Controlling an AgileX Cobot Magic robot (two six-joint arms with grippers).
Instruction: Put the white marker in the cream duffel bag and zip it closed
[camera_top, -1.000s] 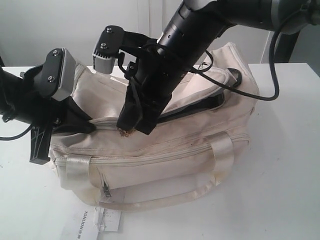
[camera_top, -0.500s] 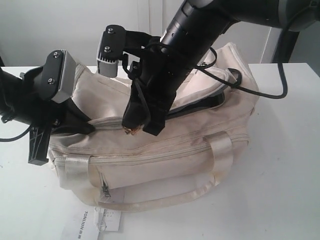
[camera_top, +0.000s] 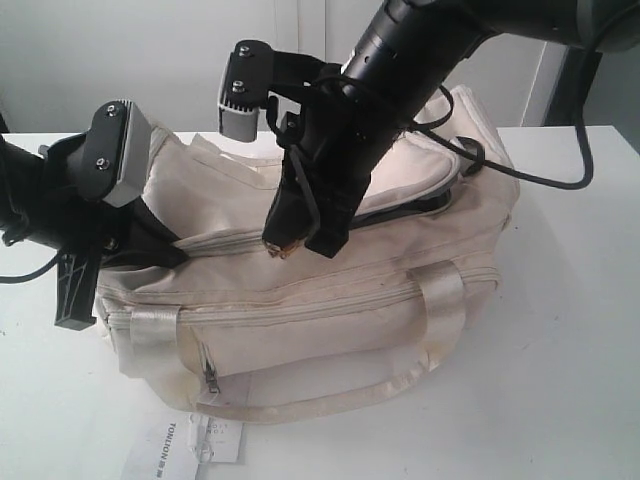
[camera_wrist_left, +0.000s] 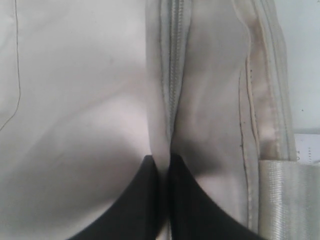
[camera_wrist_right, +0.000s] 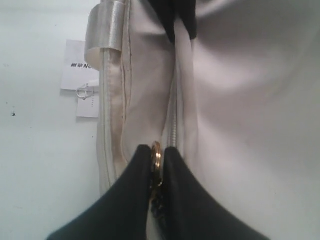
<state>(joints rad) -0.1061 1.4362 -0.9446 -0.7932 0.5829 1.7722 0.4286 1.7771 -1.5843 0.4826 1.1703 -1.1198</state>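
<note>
A cream duffel bag (camera_top: 330, 320) lies on its side across a white table (camera_top: 570, 330), its front pocket and satin handle (camera_top: 440, 300) turned toward the exterior camera, and a paper hangtag (camera_top: 195, 440) lies on the table just beside its lower edge. The left gripper (camera_top: 175, 248) has its jaws pressed together on a fold of the bag's fabric at the left end of the top zipper; the wrist view shows the zipped seam running straight out from between its tips (camera_wrist_left: 162, 161). The right gripper (camera_top: 300, 240) sits further along the same seam, jaws clamped on the gold zipper pull (camera_wrist_right: 156, 155). Between the two grippers the zipper is closed; beyond the right one a dark slit of opening (camera_top: 420, 205) shows. The right arm and its camera block (camera_top: 240, 95) cover the middle of the bag's top, and a black cable (camera_top: 545, 185) hangs across the bag's right end. The white marker shows in no view.
</note>
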